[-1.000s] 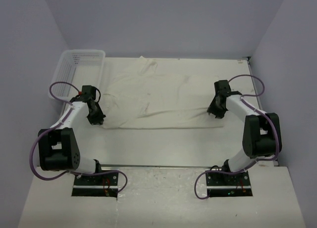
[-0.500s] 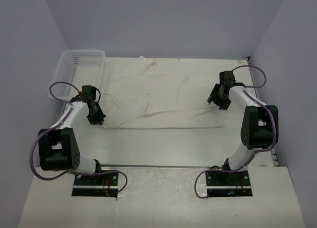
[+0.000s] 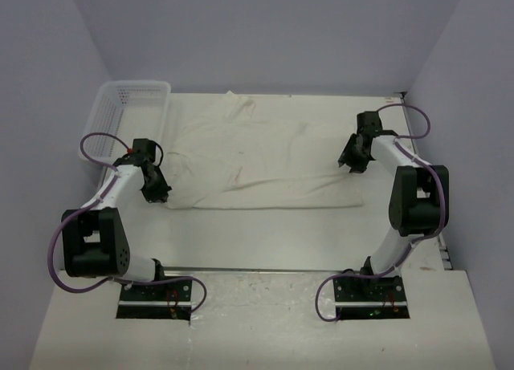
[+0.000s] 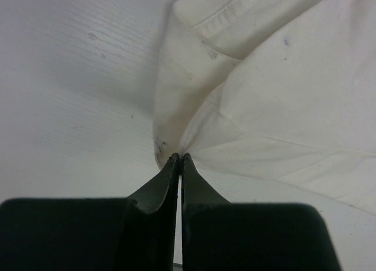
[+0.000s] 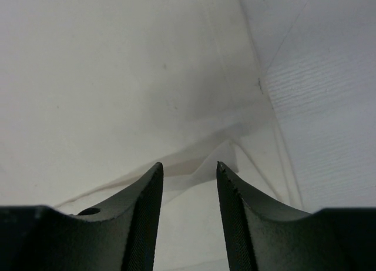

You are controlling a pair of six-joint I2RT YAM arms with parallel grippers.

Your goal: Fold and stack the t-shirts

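my left tool [image 4: 178, 157] is pinched tight on the t-shirt [image 3: 257, 157] at its near-left corner. my right tool [image 5: 189, 166] hangs part-open over the opposite end, gripping nothing. the shirt lies spread across the tabletop [image 3: 265, 233] toward the far edge. folding looks barely begun, no stack yet.

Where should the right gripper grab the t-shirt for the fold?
At the raised fold just inside its right-hand edge, from above, jaws straddling the fold. The t-shirt doesn't lie flat there, so the raised fold gives a lip to pinch. The left gripper is shut on the opposite edge, and the right gripper hangs open over this fold.
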